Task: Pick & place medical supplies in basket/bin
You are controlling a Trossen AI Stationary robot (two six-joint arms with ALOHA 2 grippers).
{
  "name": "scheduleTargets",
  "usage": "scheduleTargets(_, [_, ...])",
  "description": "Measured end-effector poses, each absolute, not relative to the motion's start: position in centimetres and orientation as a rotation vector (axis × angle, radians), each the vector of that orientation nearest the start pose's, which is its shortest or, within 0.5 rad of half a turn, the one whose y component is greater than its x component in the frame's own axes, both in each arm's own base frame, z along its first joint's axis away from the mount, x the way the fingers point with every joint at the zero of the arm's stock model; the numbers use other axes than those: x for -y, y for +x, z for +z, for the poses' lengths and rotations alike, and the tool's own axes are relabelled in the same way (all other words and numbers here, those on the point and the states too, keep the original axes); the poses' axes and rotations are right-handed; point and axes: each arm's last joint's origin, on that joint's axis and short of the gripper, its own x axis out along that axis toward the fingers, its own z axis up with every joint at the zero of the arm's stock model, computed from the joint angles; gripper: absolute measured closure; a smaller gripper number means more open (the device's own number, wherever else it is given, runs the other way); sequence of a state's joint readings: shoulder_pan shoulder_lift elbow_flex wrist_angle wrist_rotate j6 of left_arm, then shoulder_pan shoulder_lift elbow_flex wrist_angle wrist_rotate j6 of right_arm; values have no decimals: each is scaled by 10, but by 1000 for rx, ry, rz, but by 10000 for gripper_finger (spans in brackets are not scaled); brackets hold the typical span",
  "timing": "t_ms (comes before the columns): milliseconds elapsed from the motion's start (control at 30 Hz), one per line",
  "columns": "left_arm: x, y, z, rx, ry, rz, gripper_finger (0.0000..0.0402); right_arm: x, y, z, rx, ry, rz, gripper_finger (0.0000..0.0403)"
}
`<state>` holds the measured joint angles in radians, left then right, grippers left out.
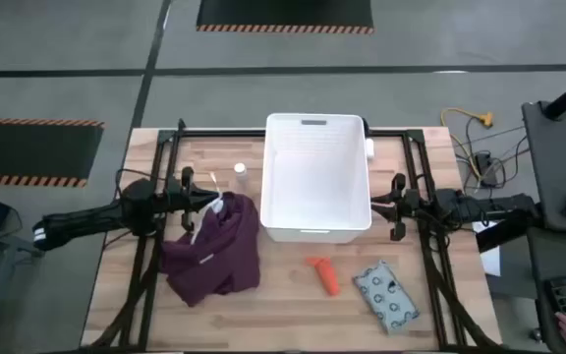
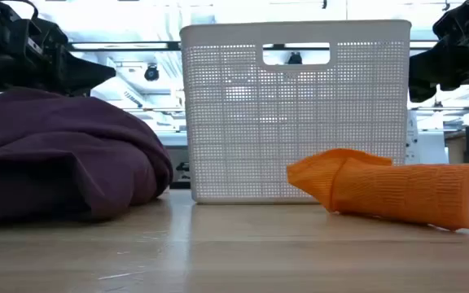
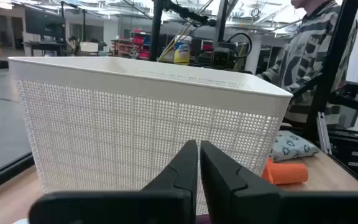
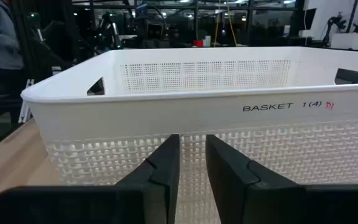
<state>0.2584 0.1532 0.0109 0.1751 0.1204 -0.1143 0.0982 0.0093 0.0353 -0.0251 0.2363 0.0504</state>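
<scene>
Nothing sits yet in the white slatted plastic basket (image 1: 317,177); orange tube-like roll (image 1: 324,274) lies just before it. Right pincer (image 1: 395,206), beside the basket, narrowly spread, empty, should descend squarely over the roll; left pincer (image 1: 207,202) pressed together.

White basket (image 1: 317,231) sits between the left gripper (image 1: 210,202) and right gripper (image 1: 393,206); maroon garment (image 1: 214,251) right under the left one, orange tube (image 1: 324,274) nearer the right.

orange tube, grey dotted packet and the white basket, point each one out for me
orange tube (image 1: 324,274), high view, middle of its body
grey dotted packet (image 1: 386,295), high view, centre of its flat face
white basket (image 1: 315,234), high view, outer wall nearest the tube
</scene>
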Motion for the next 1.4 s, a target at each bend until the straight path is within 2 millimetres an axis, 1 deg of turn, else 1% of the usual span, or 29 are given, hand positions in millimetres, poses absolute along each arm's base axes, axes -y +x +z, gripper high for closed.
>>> scheduleTargets(400, [-24,104,172,40,-108,136,400,-3,95,172,4,49,-138,318])
scheduleTargets(867, [-24,104,172,40,-108,136,400,-3,95,172,4,51,-138,335])
scheduleTargets(1400, [-24,104,172,40,-108,136,400,-3,95,172,4,49,-138,319])
